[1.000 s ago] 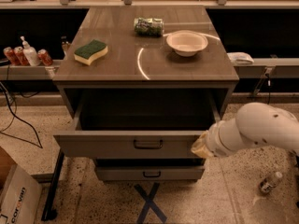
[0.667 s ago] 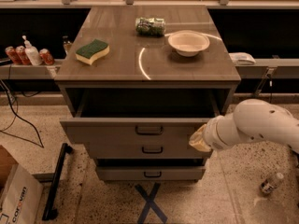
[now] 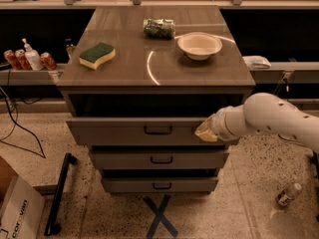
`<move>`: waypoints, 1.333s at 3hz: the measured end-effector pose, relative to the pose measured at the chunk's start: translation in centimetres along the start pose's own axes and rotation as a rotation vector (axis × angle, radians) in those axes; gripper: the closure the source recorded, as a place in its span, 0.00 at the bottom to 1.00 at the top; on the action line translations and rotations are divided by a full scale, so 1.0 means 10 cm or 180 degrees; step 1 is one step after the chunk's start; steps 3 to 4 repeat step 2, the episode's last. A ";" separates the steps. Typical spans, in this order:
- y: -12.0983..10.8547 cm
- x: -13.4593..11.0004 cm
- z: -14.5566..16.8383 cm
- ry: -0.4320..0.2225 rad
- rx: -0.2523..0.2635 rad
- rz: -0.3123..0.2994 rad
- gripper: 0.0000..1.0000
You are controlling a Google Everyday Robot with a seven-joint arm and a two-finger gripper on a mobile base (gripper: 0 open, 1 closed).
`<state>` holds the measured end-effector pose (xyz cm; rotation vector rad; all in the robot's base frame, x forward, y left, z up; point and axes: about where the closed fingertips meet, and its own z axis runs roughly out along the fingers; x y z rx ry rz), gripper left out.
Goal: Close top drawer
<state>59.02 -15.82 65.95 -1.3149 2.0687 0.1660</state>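
Observation:
The top drawer (image 3: pixel 124 131) is the uppermost of three in a grey-brown cabinet, with a flat front and a small dark bar handle (image 3: pixel 158 130) at its centre. It stands open only a little, with a dark gap above its front panel. My gripper (image 3: pixel 205 131) comes in from the right on a white arm (image 3: pixel 271 118) and rests against the right part of the drawer's front panel. The two lower drawers (image 3: pixel 158 159) stick out slightly.
On the cabinet top (image 3: pixel 159 68) lie a green-and-yellow sponge (image 3: pixel 96 55), a white bowl (image 3: pixel 199 45) and a green can (image 3: pixel 159 28). Cans and a bottle (image 3: pixel 27 59) stand on a shelf at left. A cardboard box (image 3: pixel 15 210) and a black bar (image 3: pixel 57 193) lie at lower left; a small bottle (image 3: pixel 288 194) lies at lower right.
The top drawer has slid inward from far open to nearly shut. My gripper has moved with its front panel toward the cabinet.

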 end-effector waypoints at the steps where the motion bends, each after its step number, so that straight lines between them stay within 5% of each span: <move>1: -0.03 -0.03 0.02 -0.0020 0.0011 -0.0001 0.11; 2: -0.03 -0.03 0.03 -0.0021 0.0006 -0.0004 0.00; 4: -0.03 -0.03 0.03 -0.0021 0.0006 -0.0004 0.00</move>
